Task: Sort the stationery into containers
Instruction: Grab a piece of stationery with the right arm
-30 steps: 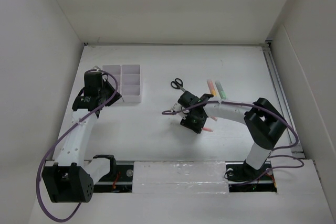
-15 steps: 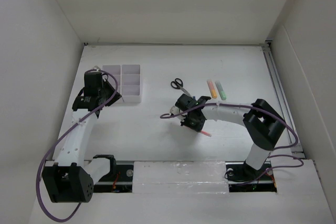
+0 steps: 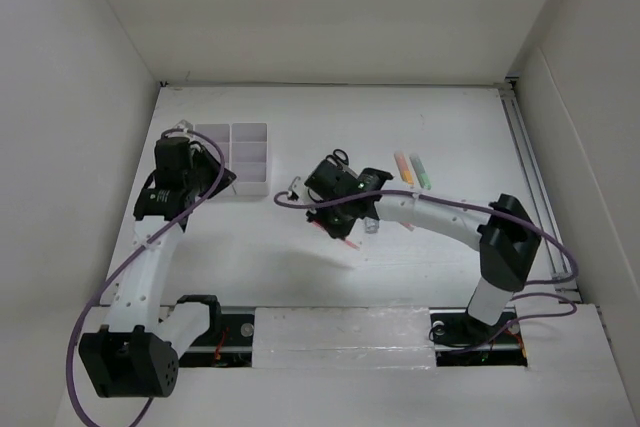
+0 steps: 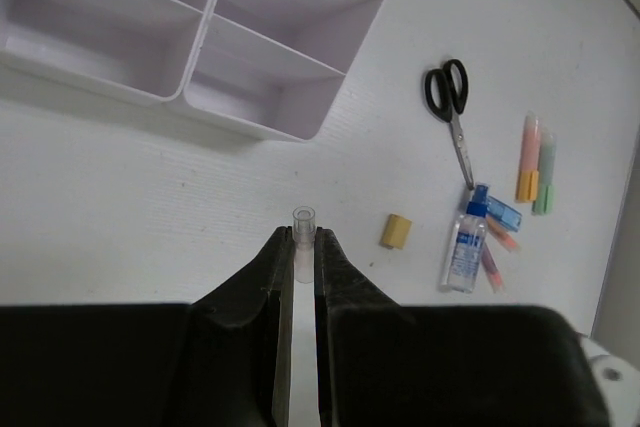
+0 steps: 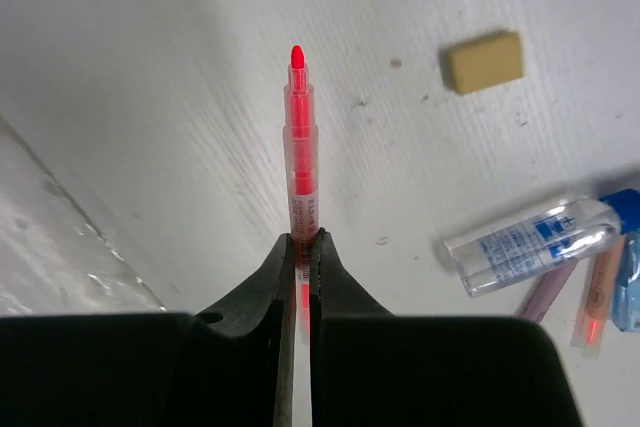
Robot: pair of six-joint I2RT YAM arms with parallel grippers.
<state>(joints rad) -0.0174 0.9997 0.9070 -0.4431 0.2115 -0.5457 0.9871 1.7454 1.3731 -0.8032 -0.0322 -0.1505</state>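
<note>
My left gripper [image 4: 303,237] is shut on a thin clear-capped pen [image 4: 303,219], hovering just in front of the white organizer [image 4: 300,127] [image 3: 232,147]. My right gripper [image 5: 301,239] [image 3: 338,230] is shut on a red pen [image 5: 300,137] [image 3: 347,243] above the table's middle. On the table lie black scissors [image 4: 450,97], a yellow eraser [image 4: 396,230] [image 5: 484,60], a clear blue-capped bottle [image 4: 466,247] [image 5: 530,245], a blue marker [image 4: 497,212], an orange marker [image 4: 528,157] [image 3: 404,168], a green marker [image 4: 545,172] [image 3: 420,171] and pink pens [image 4: 495,262]. The right arm partly hides the scissors [image 3: 340,155] from above.
White walls close in the table on the left, back and right. A rail [image 3: 530,177] runs along the right edge. Purple cables loop from both arms; the right arm's cable [image 3: 300,205] hangs left of its wrist.
My right gripper has shut on the red pen and carried it left, toward the table's middle. The left arm has shifted slightly, still holding its pen.
</note>
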